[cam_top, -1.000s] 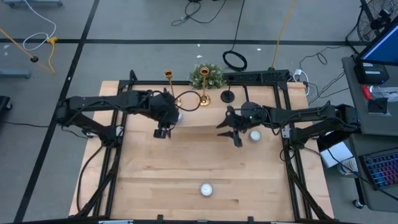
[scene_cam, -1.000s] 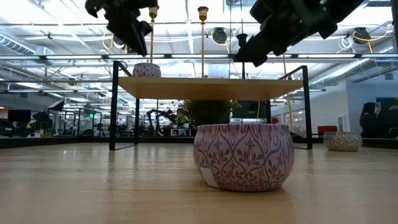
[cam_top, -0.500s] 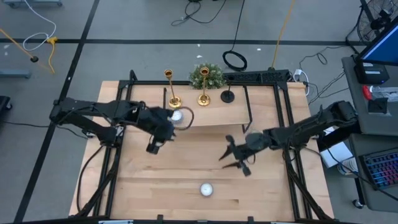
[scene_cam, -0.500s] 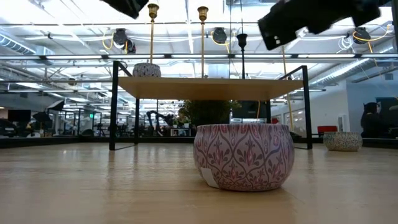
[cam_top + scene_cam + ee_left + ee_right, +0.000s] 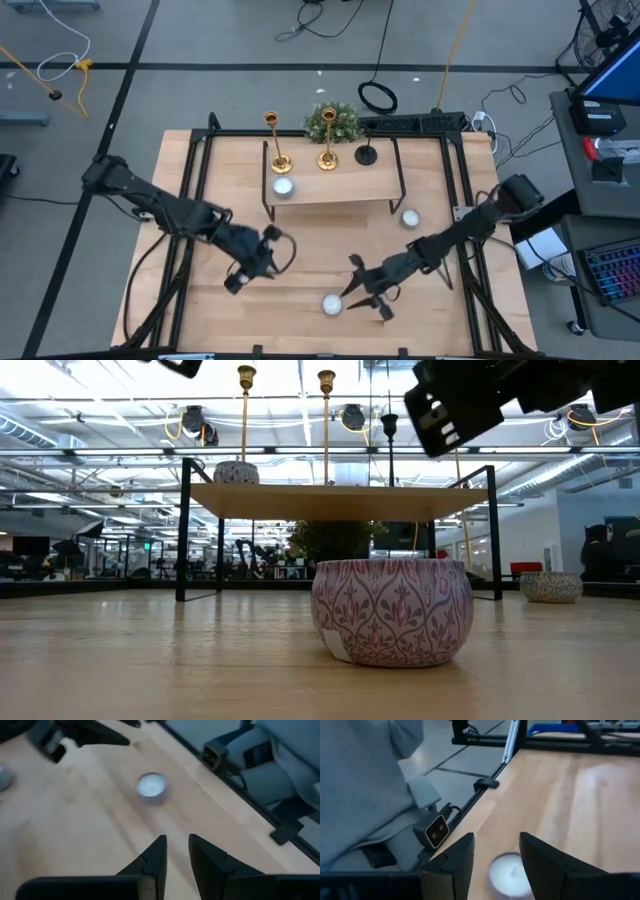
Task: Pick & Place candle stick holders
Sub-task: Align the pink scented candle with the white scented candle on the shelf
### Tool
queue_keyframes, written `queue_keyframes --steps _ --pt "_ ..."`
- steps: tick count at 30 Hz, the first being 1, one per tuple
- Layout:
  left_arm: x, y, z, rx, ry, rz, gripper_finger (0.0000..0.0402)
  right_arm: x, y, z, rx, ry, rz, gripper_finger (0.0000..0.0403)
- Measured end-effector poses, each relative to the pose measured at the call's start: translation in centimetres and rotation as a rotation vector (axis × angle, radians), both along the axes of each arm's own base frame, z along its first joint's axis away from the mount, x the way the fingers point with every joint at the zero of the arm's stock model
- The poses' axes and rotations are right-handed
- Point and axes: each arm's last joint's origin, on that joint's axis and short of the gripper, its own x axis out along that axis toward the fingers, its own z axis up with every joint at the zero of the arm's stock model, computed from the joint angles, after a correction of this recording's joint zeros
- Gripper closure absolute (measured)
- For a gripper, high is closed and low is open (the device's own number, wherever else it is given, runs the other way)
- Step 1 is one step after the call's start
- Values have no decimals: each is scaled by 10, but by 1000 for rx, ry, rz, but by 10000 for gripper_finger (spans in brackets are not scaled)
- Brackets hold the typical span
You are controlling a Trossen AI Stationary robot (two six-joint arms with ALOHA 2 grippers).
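Landmark = the small raised shelf [image 5: 330, 188] at the back of the table.

High view: both gold candlesticks [image 5: 277, 140] and [image 5: 327, 135] stand upright on the shelf's back edge, side by side. The black candle holder [image 5: 366, 154] stands just beside them toward the right arm's side; the bushy green plant [image 5: 333, 121] sits behind, off the shelf. A white tin candle [image 5: 283, 186] is on the shelf in front of the first gold stick. Another tin [image 5: 409, 218] sits on the table just off the shelf's right front corner.

Low view adds the height: the gold sticks [image 5: 244, 420] [image 5: 325, 420] are tall and thin with small cups on top, and the black one [image 5: 389, 445] is shorter. A patterned purple-and-white tin [image 5: 391, 610] fills the foreground, well in front of the shelf. The flared bases show only from above.

Left gripper [image 5: 235, 283] is well in front of the shelf; the wrist view shows its fingers [image 5: 156, 857] slightly apart, holding nothing. Right gripper [image 5: 362, 298] is also in front, just beside the front tin [image 5: 331, 304]; its fingers [image 5: 457, 855] are spread with nothing gripped and the tin [image 5: 509, 872] showing between them.

No readable writing or labels anywhere.
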Motion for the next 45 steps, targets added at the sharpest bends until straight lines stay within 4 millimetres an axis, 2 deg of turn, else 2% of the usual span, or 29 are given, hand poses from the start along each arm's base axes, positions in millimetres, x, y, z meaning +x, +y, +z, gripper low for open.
queue_keyframes --steps 6,12,19,31,41,45 --pt "-6 -14 -35 -28 -83 -33 314 19 19 -1 -41 34 33 248" --pt "-9 -12 -51 -28 -94 19 314 30 24 -8 -79 165 22 248" --pt "-8 -9 -52 -18 -90 102 314 34 26 -23 -197 167 84 248" --pt "-8 -9 -52 -43 -74 128 314 33 22 -28 -275 184 113 248" --pt "-8 -9 -52 -85 -50 168 314 32 22 -30 -310 185 132 278" --pt "-8 -9 -52 -93 -45 177 314 33 22 -42 -342 202 147 279"
